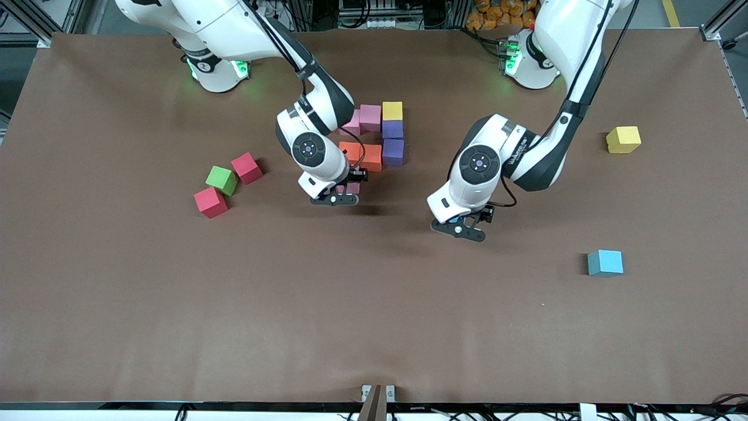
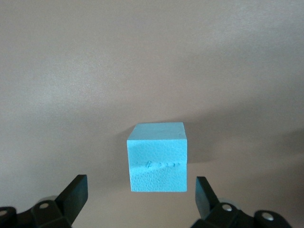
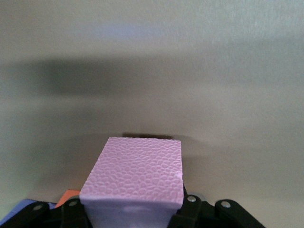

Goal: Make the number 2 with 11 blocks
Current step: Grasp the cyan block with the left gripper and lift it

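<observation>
Pink foam fills the right wrist view: the right gripper [image 1: 334,199] has its jaws clamped on a pink block [image 3: 135,178], held just at the edge of the block cluster [image 1: 374,135] that faces the front camera. That cluster is the landmark: two pink blocks and a yellow one [image 1: 392,110] form its row nearest the robot bases, two purple blocks [image 1: 393,140] run down from the yellow one, and two orange blocks [image 1: 362,155] sit beside the lower purple one.

Toward the left arm's end of the table from the cluster, the left gripper [image 1: 461,229] hangs with its jaws wide apart over a light blue block [image 2: 157,156], touching nothing. A second light blue block [image 1: 605,262] and a second yellow block [image 1: 623,140] lie well apart from the cluster at that same end.

Toward the right arm's end, two red blocks [image 1: 211,202] flank a green cube [image 1: 222,179].
</observation>
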Robot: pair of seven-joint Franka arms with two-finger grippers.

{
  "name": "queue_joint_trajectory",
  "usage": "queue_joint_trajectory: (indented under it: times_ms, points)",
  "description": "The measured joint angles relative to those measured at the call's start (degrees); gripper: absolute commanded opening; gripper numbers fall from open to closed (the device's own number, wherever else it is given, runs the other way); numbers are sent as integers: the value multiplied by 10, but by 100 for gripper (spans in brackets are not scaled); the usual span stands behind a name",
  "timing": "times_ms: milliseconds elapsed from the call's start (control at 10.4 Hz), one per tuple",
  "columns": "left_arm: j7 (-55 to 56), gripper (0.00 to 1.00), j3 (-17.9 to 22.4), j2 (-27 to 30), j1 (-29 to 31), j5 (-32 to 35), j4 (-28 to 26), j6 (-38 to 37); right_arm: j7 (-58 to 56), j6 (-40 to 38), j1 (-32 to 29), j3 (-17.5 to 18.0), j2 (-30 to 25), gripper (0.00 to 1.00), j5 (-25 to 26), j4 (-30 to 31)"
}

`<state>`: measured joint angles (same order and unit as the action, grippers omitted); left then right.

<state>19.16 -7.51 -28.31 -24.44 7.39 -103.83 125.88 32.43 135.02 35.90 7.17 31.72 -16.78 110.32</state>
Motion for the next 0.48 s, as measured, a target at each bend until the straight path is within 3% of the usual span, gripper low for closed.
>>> queue_joint_trajectory:
  times_ms: [480]
  points:
    - [39,100,0,-23,0,0,-1,26,19,-15,0,0,0,22,0,3]
